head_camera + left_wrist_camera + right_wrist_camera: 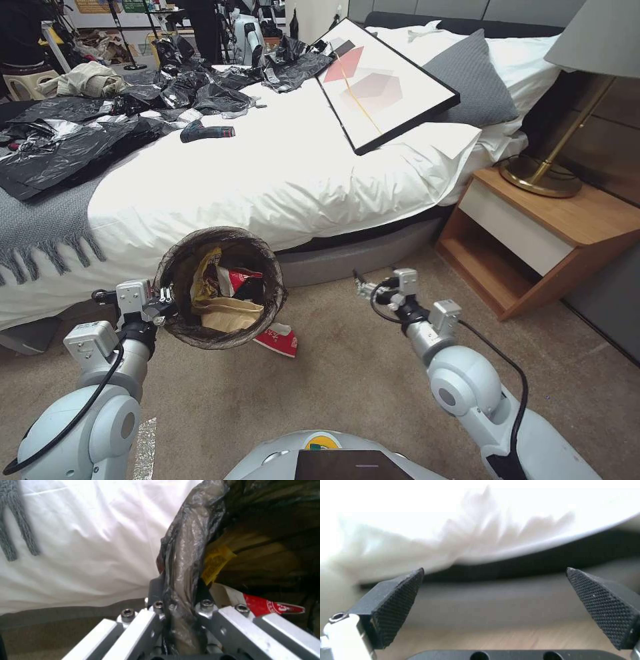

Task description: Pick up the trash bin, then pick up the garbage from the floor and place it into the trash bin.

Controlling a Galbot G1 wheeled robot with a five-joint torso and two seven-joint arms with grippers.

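The trash bin (220, 288), lined with a dark bag, hangs tilted above the floor (373, 373) with its mouth toward me. My left gripper (163, 308) is shut on its rim (181, 580). Inside lie a yellow wrapper (215, 562), a red and white wrapper (266, 605) and a brown paper bag (230, 313). A red piece of garbage (277, 339) lies on the carpet just below the bin. My right gripper (360, 288) is held open over the carpet near the bed base, its textured pads (396, 605) wide apart with nothing between them.
A bed (267, 173) with white sheets, black bags and a framed picture (383, 83) stands straight ahead. A wooden nightstand (540, 233) with a brass lamp (543, 173) sits to the right. Open carpet lies between the arms.
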